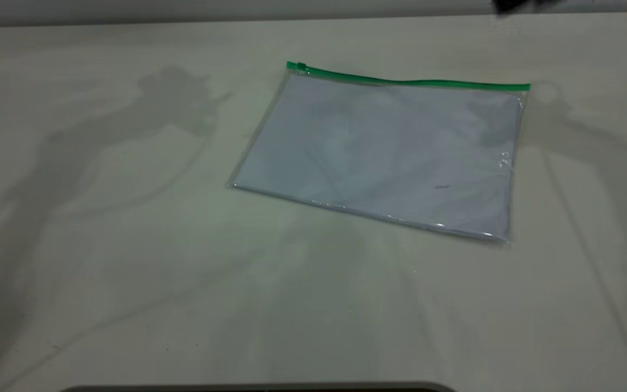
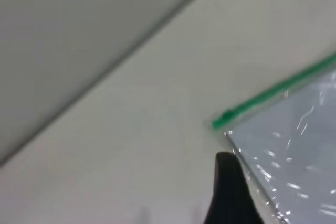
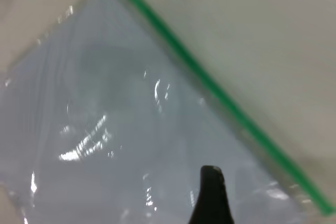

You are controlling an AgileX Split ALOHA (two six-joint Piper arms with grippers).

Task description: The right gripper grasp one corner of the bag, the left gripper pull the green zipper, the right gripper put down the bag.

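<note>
1. All is done now: the bag (image 1: 379, 155) lies flat on the table (image 1: 128, 261), below and ahead of both grippers
2. My right gripper (image 3: 211, 198) hovers over its corner, holding nothing; opening unclear
3. My left gripper (image 2: 231, 192) hangs near the green zipper (image 2: 273, 92) slider; I can't tell its opening

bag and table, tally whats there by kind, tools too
Bags: 1, the clear bag lying flat on the table
Green zippers: 1, the green zipper along its far edge
Slider tabs: 1, the slider at the zipper's left end
Tools: 2, the left tool and the right tool, one finger of each showing
Total: 5
</note>
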